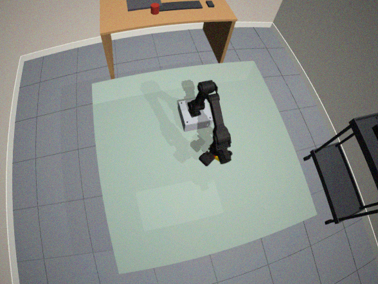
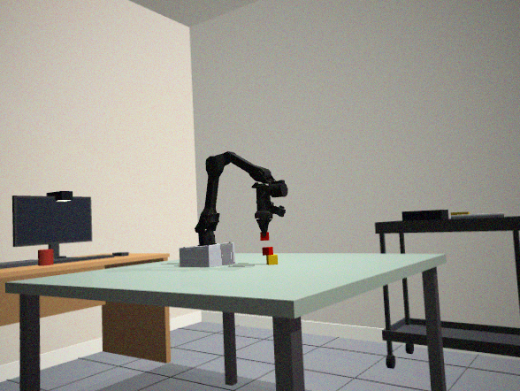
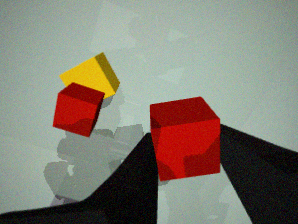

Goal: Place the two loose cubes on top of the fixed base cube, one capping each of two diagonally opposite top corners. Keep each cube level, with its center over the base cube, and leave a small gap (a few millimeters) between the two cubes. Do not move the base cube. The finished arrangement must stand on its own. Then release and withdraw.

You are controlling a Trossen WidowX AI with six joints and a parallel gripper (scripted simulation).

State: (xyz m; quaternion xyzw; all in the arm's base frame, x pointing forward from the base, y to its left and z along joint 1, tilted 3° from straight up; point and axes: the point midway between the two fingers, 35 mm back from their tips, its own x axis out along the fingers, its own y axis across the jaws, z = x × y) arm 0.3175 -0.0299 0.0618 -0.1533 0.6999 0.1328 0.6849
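Note:
The yellow base cube rests on the table. One red cube sits level on top of it, over one corner and overhanging; in the wrist view it covers the base's lower-left part. My gripper points down and is shut on the other red cube, one finger on each side. The held cube is in the air above the placed red cube, with a clear gap in the exterior view. In the top view the arm hides most of the cubes.
The arm's grey base box stands on the pale green table. A desk with a red cup and a black cart stand beyond the table's edges.

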